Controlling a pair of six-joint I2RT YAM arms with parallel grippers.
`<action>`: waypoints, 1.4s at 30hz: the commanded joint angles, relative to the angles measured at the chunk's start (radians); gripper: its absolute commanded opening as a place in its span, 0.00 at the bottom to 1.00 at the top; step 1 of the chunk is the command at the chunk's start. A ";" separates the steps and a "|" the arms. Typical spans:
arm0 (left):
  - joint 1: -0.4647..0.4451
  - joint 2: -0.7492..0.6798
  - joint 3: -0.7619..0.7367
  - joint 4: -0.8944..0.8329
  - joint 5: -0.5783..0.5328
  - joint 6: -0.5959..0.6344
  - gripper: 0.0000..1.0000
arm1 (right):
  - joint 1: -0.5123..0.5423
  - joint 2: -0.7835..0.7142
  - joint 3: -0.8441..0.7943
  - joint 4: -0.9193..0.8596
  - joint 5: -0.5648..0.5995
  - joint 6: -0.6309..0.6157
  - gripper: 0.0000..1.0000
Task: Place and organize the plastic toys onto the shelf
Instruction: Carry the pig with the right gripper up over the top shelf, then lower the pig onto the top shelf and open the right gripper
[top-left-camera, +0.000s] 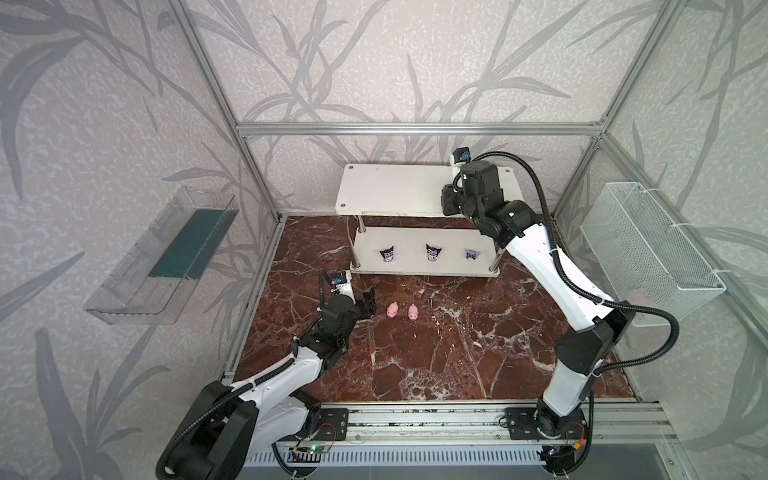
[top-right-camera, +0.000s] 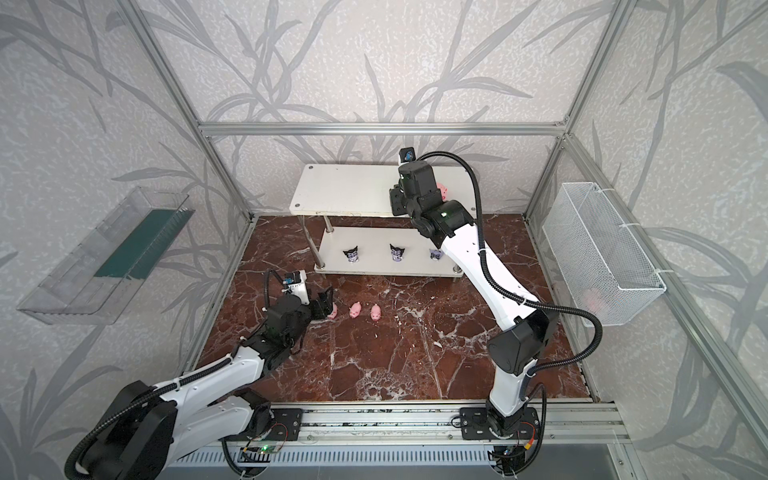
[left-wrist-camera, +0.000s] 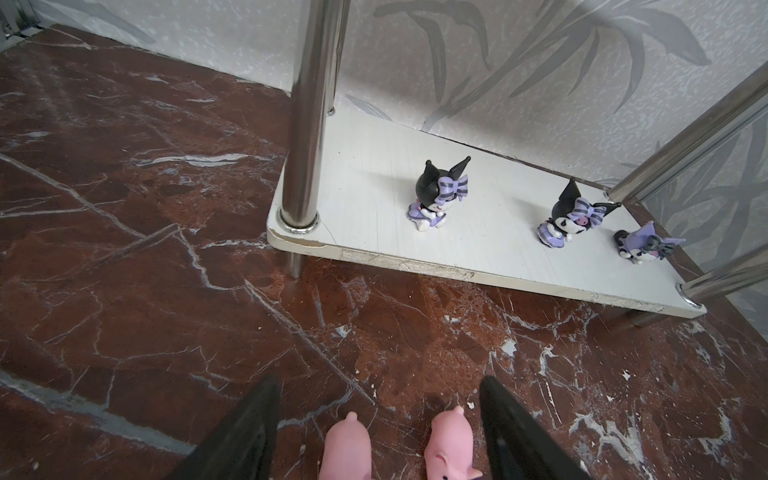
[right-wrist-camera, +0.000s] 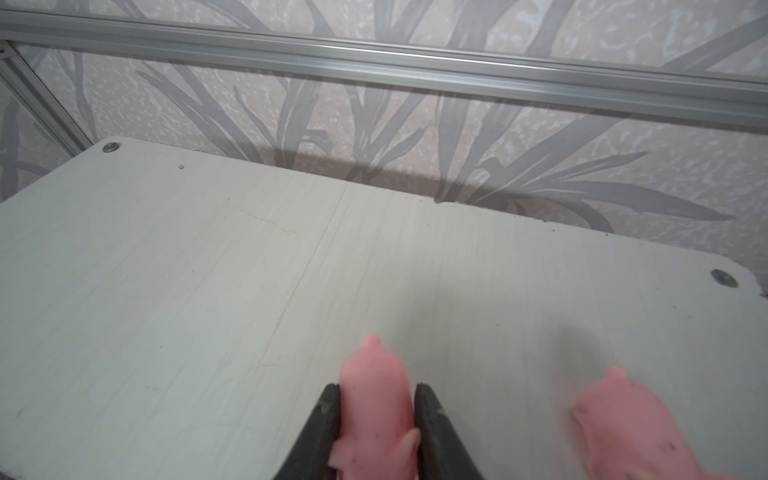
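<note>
The white two-tier shelf (top-left-camera: 386, 191) stands at the back wall. Three horned figurines (top-left-camera: 388, 254) (top-left-camera: 433, 252) (top-left-camera: 471, 254) sit in a row on its lower board (left-wrist-camera: 374, 199). My right gripper (right-wrist-camera: 376, 392) is shut on a pink pig (right-wrist-camera: 374, 370) just above the top board (right-wrist-camera: 208, 270); another pig (right-wrist-camera: 623, 419) (top-right-camera: 444, 192) rests beside it. In both top views its fingers are hidden under the wrist. My left gripper (left-wrist-camera: 379, 381) (top-left-camera: 368, 305) hangs open low over the marble floor, with two pigs (left-wrist-camera: 347, 449) (left-wrist-camera: 451, 444) beyond its fingers, untouched. Three pigs (top-right-camera: 331, 311) (top-right-camera: 355, 309) (top-right-camera: 376, 311) lie in a row there.
A clear plastic tray (top-left-camera: 162, 253) hangs on the left wall. A white wire mesh basket (top-left-camera: 648, 249) hangs on the right wall with something pink (top-right-camera: 592, 297) inside. Shiny metal posts (left-wrist-camera: 309, 116) join the shelf's boards, just beyond the left gripper.
</note>
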 joint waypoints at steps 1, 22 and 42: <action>0.005 0.008 -0.011 0.029 0.007 -0.015 0.74 | -0.009 0.012 0.034 -0.008 0.031 0.015 0.30; 0.008 0.038 0.007 0.038 0.020 -0.013 0.74 | -0.028 0.046 0.021 -0.029 0.130 0.054 0.31; 0.015 0.064 0.004 0.060 0.028 -0.020 0.74 | -0.028 0.018 -0.021 -0.018 0.120 0.083 0.43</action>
